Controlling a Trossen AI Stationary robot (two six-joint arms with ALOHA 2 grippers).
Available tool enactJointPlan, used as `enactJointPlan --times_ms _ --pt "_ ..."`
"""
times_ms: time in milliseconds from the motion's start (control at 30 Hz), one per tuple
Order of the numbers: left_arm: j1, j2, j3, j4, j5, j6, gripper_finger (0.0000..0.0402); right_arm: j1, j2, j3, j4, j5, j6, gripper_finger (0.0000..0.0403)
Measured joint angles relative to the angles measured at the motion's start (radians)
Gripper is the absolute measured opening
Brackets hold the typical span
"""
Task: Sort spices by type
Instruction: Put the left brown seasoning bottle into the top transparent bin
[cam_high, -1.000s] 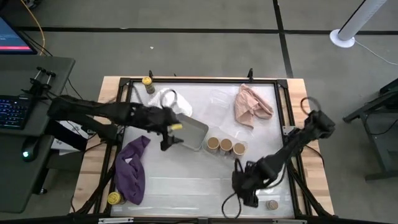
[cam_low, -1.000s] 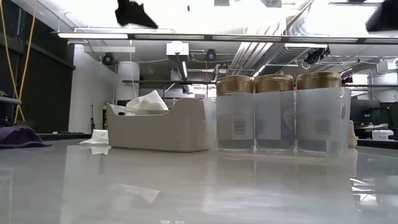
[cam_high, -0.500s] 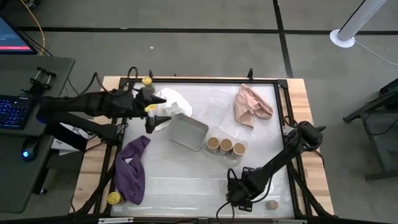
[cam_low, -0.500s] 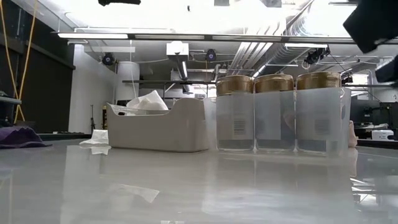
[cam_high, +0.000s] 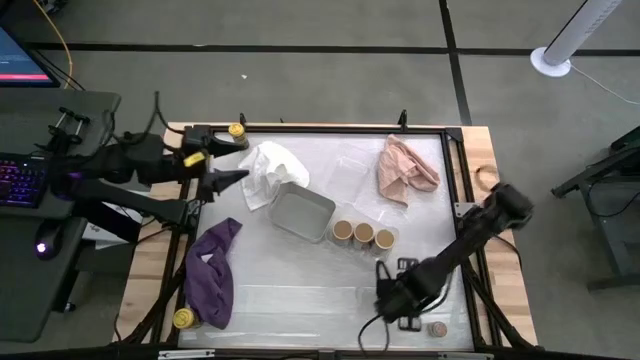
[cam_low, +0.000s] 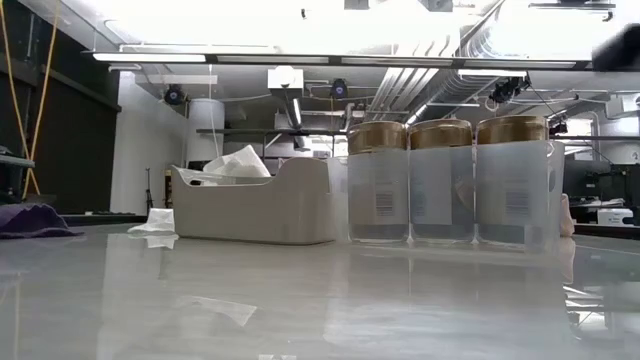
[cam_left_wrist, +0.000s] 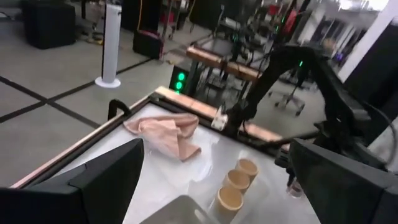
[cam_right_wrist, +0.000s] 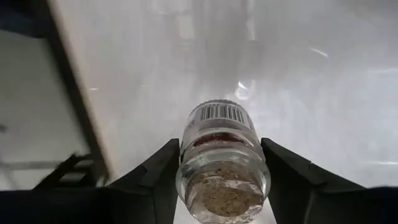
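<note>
Left pincer (cam_high: 222, 172) pulled back to far-left bench (cam_high: 300, 300) edge, fingers apart, empty | right pincer (cam_high: 400, 300) now clamped on tiny cork-top jar (cam_right_wrist: 222, 163) near right | tan-top jars (cam_high: 363, 234) grouped; sorting goes on

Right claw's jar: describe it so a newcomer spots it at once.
Look at the table's near right corner, where the right claw works. Between its fingers sits a tiny cork-topped jar with a barcode, far smaller than the three gold-lidded jars.

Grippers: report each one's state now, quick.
Left tool: open, empty, at the table's far-left corner.
Right tool: shut on a small cork-topped jar, near the front-right edge.
</note>
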Motion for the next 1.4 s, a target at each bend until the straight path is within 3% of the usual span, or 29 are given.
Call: enactJointPlan --times_ms 167,367,500,600,767,933,1300,1400 --pt "0.000 -0.050 0.000 0.003 -0.022 -0.029 0.0388 -0.108 -0.241 0.000 -0.125 0.076 -0.004 0.0182" --pt "0.000 -0.060 0.000 -0.005 -0.026 -0.038 0.0388 -0.442 -0.439 0.003 -0.066 0.345 -0.100 0.0182" --pt "0.000 -0.033 0.000 -0.004 -0.027 -0.046 0.0388 -0.732 -0.407 0.003 0.066 0.352 -0.291 0.0182" --pt "0.000 -0.003 0.000 -0.004 -0.029 -0.057 0.0388 -0.925 -0.324 0.003 0.163 0.277 -0.357 0.0182" --pt "0.000 0.040 -0.001 -0.006 -0.029 -0.068 0.0388 -1.134 -0.163 0.003 0.204 0.145 -0.392 0.0182" --pt "0.000 0.070 -0.001 -0.005 -0.029 -0.080 0.0388 -1.178 -0.060 0.002 0.217 0.126 -0.452 0.0182" --pt "0.000 0.096 -0.001 -0.004 -0.029 -0.099 0.0388 -1.172 0.030 0.002 0.227 0.157 -0.441 0.0182" --pt "0.000 0.097 -0.001 -0.004 -0.029 -0.099 0.0388 -1.171 0.044 0.002 0.226 0.159 -0.412 0.0216"
